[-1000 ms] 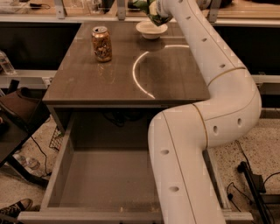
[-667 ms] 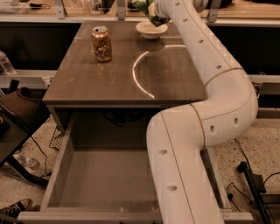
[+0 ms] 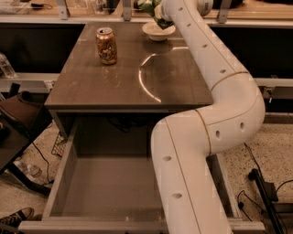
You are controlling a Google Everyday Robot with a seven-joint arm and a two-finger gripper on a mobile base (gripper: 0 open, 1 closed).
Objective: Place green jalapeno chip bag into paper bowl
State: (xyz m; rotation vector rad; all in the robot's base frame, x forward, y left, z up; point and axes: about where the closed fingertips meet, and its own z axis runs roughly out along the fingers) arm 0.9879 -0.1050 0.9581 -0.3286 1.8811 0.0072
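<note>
The green jalapeno chip bag shows as a shiny green crumple at the top edge, just behind and above the paper bowl. The off-white bowl sits on the far part of the brown tabletop. My gripper is at the end of the white arm, right over the bowl's far rim. It appears shut on the bag and holds it off the table. The arm hides most of the gripper.
A gold-brown drink can stands upright on the table, left of the bowl. My white arm curves over the table's right side. An open drawer juts out below the front edge. A chair and cables are at the left.
The arm's elbow has drifted a little to the left. The gripper and bag stay above the bowl's far rim, almost unmoved.
</note>
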